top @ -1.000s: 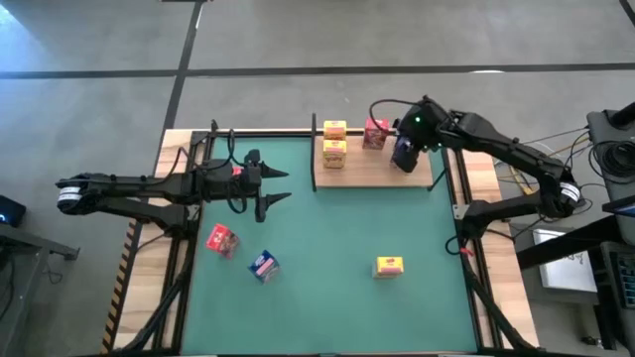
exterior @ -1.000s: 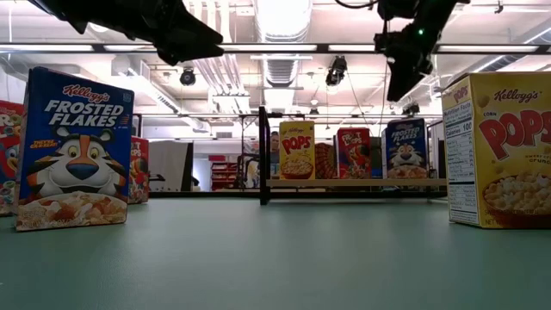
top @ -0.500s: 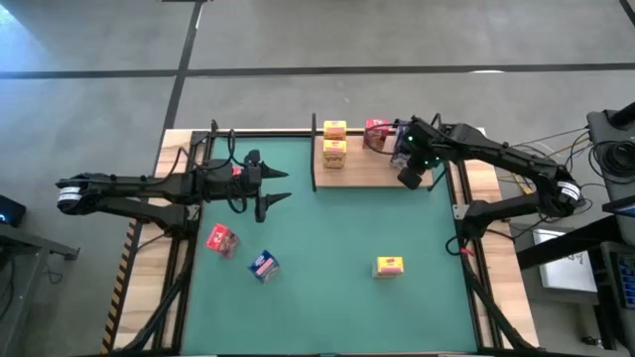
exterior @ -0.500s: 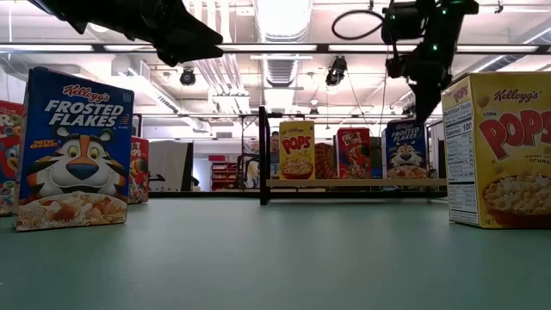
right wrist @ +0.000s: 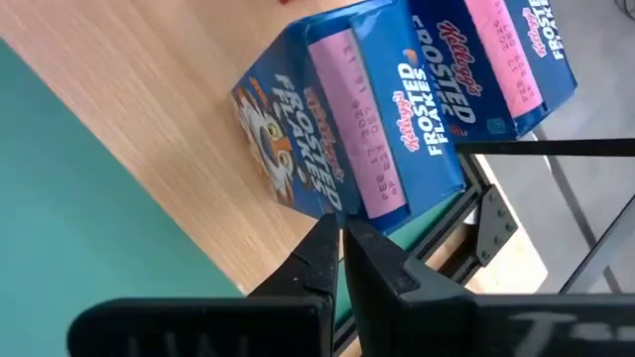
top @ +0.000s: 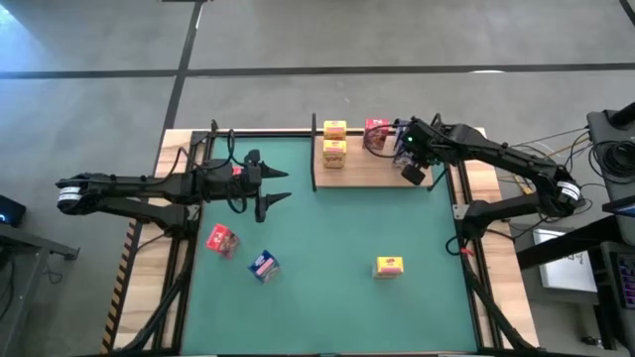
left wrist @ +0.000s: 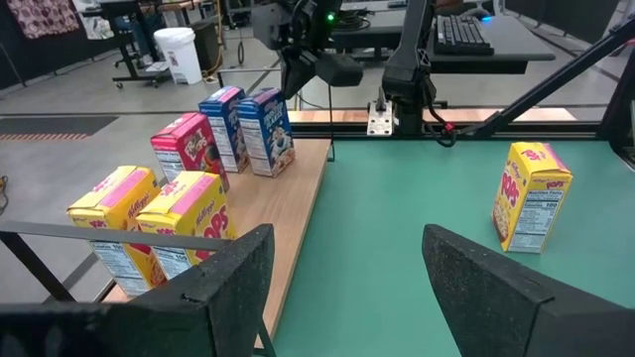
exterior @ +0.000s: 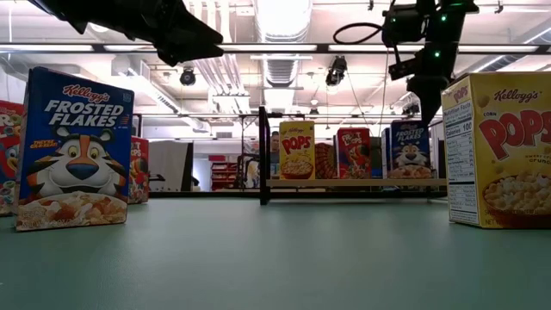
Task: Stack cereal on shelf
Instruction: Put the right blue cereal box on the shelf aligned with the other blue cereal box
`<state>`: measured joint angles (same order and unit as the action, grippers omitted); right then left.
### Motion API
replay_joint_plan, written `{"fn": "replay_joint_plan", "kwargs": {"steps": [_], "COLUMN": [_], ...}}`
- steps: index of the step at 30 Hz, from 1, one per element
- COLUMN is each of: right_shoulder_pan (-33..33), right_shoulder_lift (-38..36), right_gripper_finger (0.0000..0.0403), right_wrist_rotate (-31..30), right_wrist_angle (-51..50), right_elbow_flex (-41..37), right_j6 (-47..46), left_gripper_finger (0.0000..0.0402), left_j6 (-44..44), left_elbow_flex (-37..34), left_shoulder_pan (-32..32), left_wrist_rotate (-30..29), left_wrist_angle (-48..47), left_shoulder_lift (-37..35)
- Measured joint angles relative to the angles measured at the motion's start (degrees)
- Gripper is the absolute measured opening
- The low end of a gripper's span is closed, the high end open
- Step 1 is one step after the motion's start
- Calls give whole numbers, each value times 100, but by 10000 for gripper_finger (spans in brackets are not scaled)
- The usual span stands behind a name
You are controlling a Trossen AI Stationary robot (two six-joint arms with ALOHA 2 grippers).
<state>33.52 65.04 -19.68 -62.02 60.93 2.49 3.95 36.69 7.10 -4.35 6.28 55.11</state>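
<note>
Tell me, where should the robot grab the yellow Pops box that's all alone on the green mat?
Probably near its top, coming straight down from above. The yellow Pops box stands upright on the green mat with nothing close around it, so the way down is free. It is thin front to back, so fingers pinching its two broad printed faces would need the least opening.

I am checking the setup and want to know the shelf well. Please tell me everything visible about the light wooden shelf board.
The flat rectangular light-wood shelf board lies at the green mat's far edge, with thin black metal posts at its corners. On it stand upright two yellow cereal boxes, one red cereal box and two blue cereal boxes. The right end effector, shut and empty, hovers over its right end.
</note>
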Motion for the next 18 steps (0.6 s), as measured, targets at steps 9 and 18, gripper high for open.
{"fn": "replay_joint_plan", "kwargs": {"steps": [9,18], "right_shoulder_pan": [0,-1], "right_shoulder_lift": [-2,0], "right_gripper_finger": [9,9], "right_wrist_rotate": [-538,-195], "right_wrist_angle": [7,11], "right_elbow_flex": [-1,-2], "right_j6": [299,107], "left_gripper_finger": [241,241], "left_j6": [0,0], "left_elbow_flex": [0,0], "left_shoulder_pan": [1,-1], "left_wrist_rotate": [1,1], "left_wrist_angle": [2,2], "left_shoulder_lift": [0,0]}}
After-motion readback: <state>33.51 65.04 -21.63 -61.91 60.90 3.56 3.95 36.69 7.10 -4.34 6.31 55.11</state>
